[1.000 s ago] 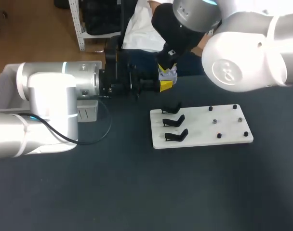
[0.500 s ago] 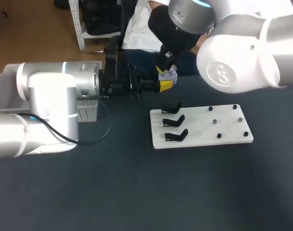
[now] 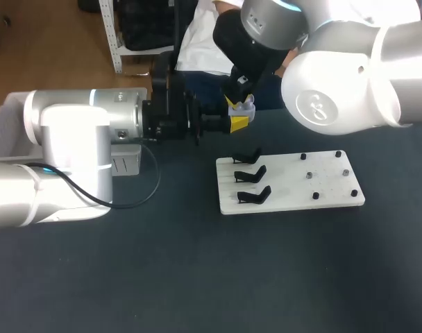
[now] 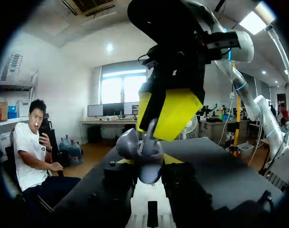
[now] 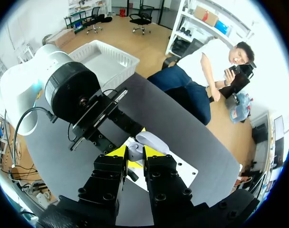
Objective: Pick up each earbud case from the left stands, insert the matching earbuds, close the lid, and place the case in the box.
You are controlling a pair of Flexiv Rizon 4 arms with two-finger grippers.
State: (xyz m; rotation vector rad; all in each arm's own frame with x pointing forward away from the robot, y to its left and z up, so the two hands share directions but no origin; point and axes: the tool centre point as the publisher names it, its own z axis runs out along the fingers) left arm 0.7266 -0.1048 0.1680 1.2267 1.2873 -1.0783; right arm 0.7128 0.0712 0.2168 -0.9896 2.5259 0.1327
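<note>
White board [image 3: 294, 198] sat closest on the dark table [image 3: 197, 277], with 3 black stands [image 3: 254, 195] down its left side and 6 small pegs [image 3: 316, 196] across its right half. Just past it, near the table's far edge, the left gripper [image 4: 148, 164] was clamped on the pale grey earbud case [image 4: 145, 154], holding it up off the table with the lid [image 5: 153, 141] flipped open. Right gripper [image 5: 134, 153] hung over that case from above, yellow tips pinched close on what looked like a small pale earbud [image 4: 151, 129] right at the case's opening. Way off left, beyond the left arm [image 3: 65, 139], sat the white basket [image 3: 1, 121], well apart from the case.
</note>
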